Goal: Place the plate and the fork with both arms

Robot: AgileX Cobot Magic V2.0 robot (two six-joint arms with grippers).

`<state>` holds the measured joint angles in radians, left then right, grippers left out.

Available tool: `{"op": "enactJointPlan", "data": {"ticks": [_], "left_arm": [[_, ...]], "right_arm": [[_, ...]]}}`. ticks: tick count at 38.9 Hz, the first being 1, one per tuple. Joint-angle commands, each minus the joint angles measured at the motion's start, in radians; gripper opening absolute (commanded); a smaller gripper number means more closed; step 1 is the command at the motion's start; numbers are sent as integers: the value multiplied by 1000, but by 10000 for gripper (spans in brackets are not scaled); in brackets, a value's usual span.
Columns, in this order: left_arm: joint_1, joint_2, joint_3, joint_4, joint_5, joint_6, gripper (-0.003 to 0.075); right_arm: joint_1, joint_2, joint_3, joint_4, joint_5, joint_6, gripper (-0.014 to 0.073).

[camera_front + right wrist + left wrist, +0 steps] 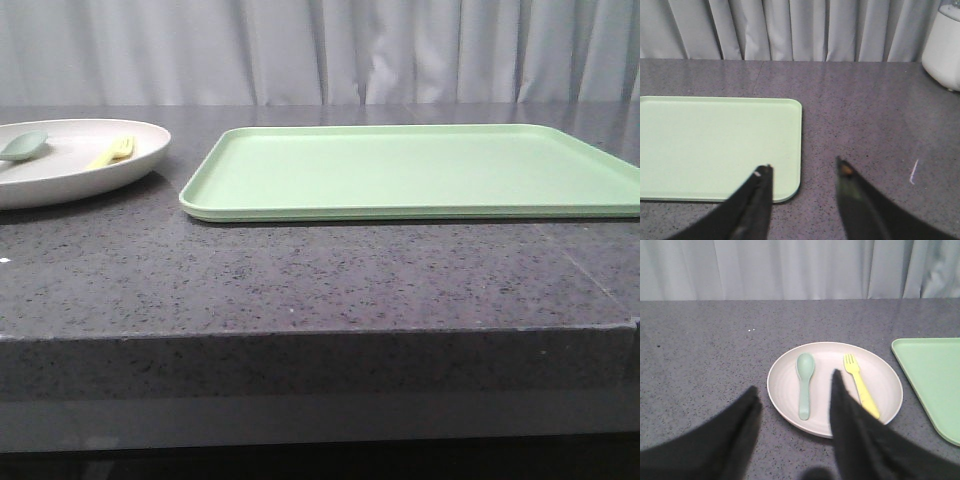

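Sitting at the far left of the dark speckled counter (300,280) is the round cream plate (60,180), and only part of it shows from the front. Two small things lie inside the plate. The pale green spoon (22,147) is on the left side, and the little yellow fork (113,152) lies to its right, apart from the spoon. Seen from the left wrist, the spoon (805,382) and the fork (860,385) lie almost side by side on the plate (785,395), with their heads pointing toward the curtain (790,267). The left tool (795,395) hangs above the near edge of the plate with its two black fingers (747,412) spread wide and nothing between them. To the right of the plate, with a strip of bare counter in between, rests the big flat green tray (420,170). Nothing lies on the tray. Farther right, the right tool (802,172) is over the near right corner of the tray (715,140), and its fingers (762,187) are spread wide too, holding nothing. One finger is over the tray and the other is over the counter (880,115). A white thing (944,45) stands at the far right edge, near the curtain.
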<state>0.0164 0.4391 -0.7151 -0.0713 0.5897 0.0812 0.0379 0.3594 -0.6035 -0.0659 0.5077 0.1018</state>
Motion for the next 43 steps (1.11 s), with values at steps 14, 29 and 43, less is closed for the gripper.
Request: {"op": "enactJointPlan", "data": {"ticks": [14, 29, 43], "left_arm": [[2, 15, -33, -17, -103, -3, 620], [2, 187, -77, -53, 80, -3, 572], [88, 570, -188, -95, 148, -81, 568]], "right_arm": [[-7, 15, -36, -26, -73, -5, 643], [-7, 15, -36, -26, -73, -5, 643], [-7, 15, -36, -26, -73, -5, 643]]}}
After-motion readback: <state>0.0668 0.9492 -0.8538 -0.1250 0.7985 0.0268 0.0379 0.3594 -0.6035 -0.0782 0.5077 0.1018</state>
